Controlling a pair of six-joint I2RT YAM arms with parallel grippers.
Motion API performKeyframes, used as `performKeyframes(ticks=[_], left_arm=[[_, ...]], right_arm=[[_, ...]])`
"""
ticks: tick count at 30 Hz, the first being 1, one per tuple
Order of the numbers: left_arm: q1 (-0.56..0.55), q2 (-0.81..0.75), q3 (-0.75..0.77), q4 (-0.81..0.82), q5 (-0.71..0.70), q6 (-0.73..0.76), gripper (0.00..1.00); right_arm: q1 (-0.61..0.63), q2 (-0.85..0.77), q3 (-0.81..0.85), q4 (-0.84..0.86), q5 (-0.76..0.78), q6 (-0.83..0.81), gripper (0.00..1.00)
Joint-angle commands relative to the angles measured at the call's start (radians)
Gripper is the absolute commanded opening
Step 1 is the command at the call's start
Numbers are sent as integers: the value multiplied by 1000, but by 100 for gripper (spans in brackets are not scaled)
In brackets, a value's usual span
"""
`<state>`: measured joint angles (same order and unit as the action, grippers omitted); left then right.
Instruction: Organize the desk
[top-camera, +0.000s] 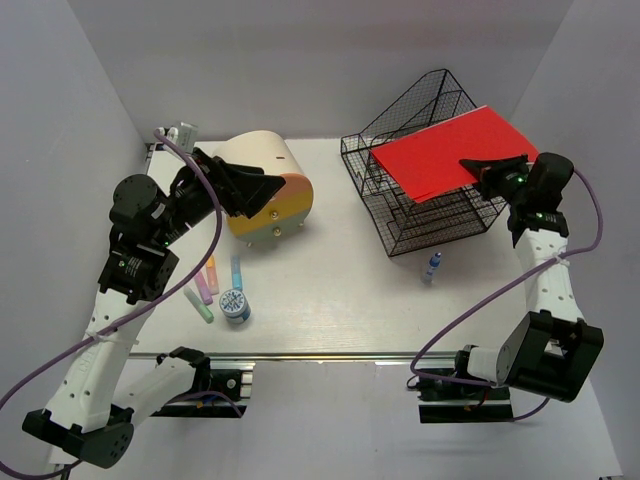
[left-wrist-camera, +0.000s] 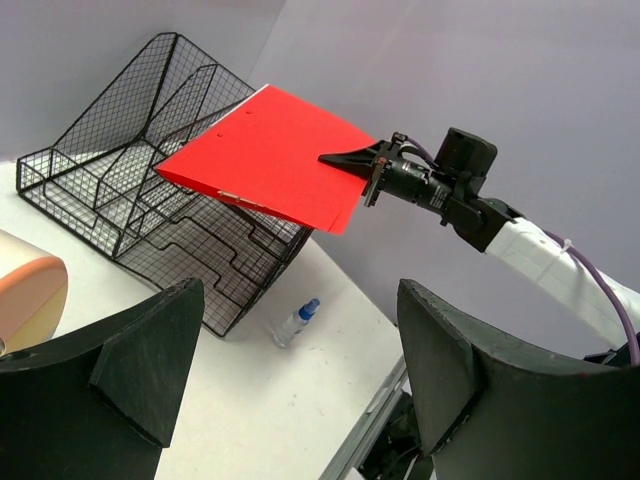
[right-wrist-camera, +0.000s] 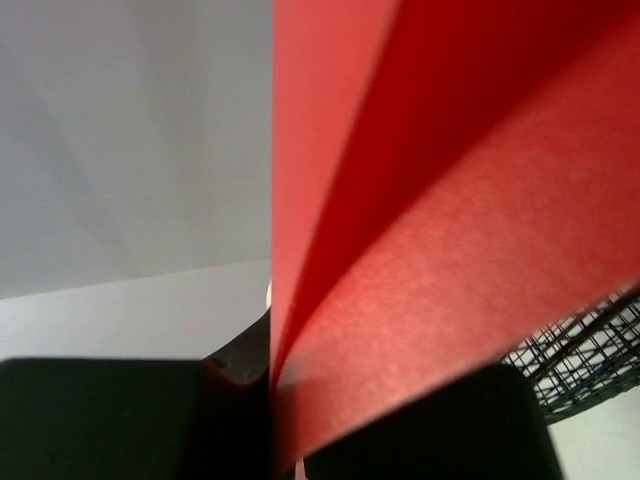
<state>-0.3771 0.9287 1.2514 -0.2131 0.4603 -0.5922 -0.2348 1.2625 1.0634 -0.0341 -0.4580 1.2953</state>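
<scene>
Right gripper (top-camera: 478, 166) is clamped on one edge of the red folder (top-camera: 438, 150) and holds it tilted over the black wire-mesh rack (top-camera: 420, 215), far right on the desk (top-camera: 340, 300). Can't tell whether folder and rack touch. Left gripper (top-camera: 265, 190) has its jaws wide apart and empty, hovering at the cream drawer box (top-camera: 268, 150), far left. Small bottle (top-camera: 432, 266) stands near the rack's front. Highlighters (top-camera: 205, 290) and round tin (top-camera: 234, 304) sit near left.

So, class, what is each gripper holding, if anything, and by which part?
The right gripper pinches the red folder by its near edge. The left gripper is open, holding nothing.
</scene>
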Motion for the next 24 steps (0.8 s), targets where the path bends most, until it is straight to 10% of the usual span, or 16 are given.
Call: performKeyframes(ticks=[1,13,24], left_arm=[[-5,1,2,8,8,-3,88],[-5,-5,6,1,6,-3,88],[-5,-16,17,-8,-2,-3,88]], right_arm=[[8,11,-8,105,2,30,0],[17,26,-46,164,25,35,1],[15,-8,-77,197,-1,7,75]])
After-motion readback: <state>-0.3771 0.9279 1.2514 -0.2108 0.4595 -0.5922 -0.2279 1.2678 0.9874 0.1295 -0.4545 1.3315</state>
